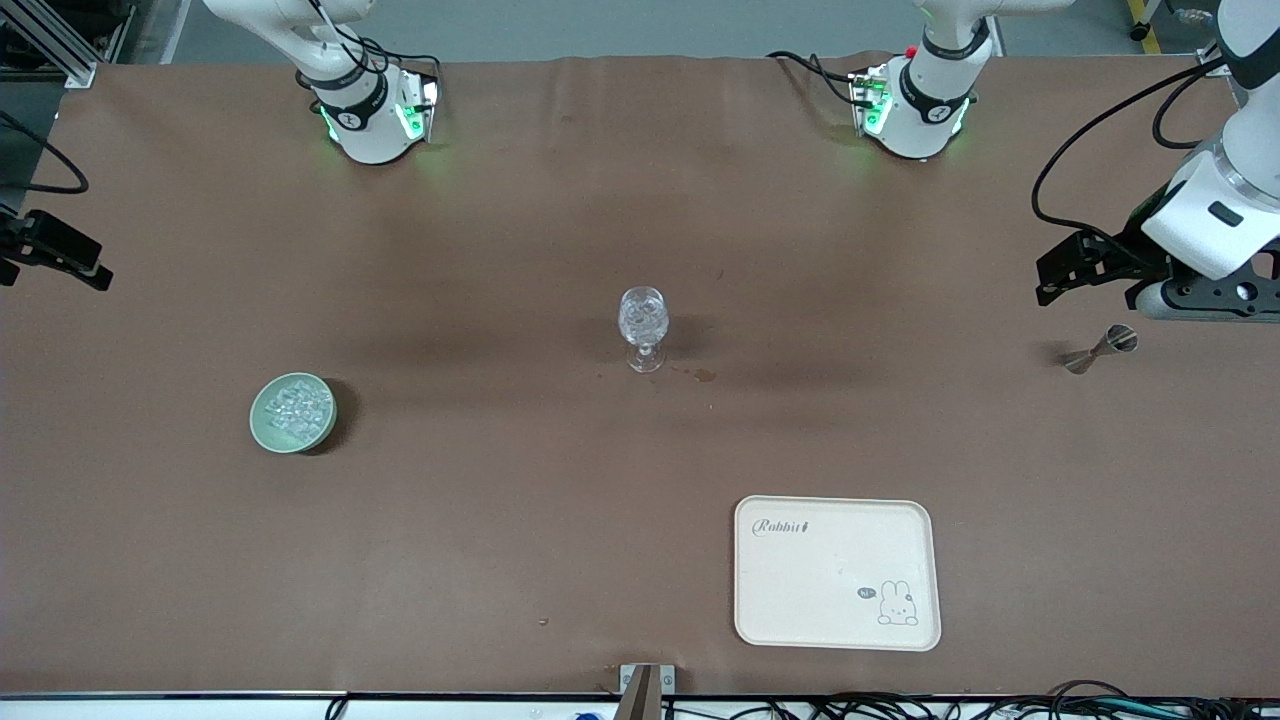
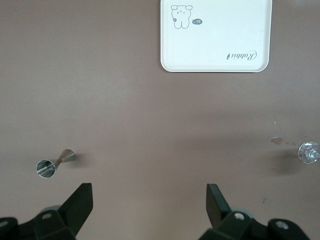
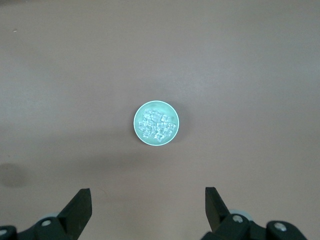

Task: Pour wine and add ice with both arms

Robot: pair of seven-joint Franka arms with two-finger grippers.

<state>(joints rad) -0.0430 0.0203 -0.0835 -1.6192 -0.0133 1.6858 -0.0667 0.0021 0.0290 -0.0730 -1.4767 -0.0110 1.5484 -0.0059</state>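
Counter point(image 1: 560, 520): brown sheet, small stains beside the glass; grey floor along the robots' edge.
Right pincer point(image 3: 147, 212): spread, empty, over bare counter at the right arm's end.
Bowl point(image 1: 293, 412): pale green, holds the ice point(image 1: 295, 408).
Glass point(image 1: 643, 327): upright, mid-counter.
Tray point(image 1: 836, 572): cream, near the front camera.
Jigger point(image 1: 1100, 349): upright.
Left pincer point(image 2: 150, 205): spread, empty, over the left arm's end, near the jigger.

Even, soft overhead light falls on my brown table point(image 1: 500, 250). Faint blurred shadows lie beside the clear cut-pattern stemmed glass point(image 1: 643, 325) and the pale green round bowl point(image 1: 292, 412). My wrist views look slightly hazy, without glare.
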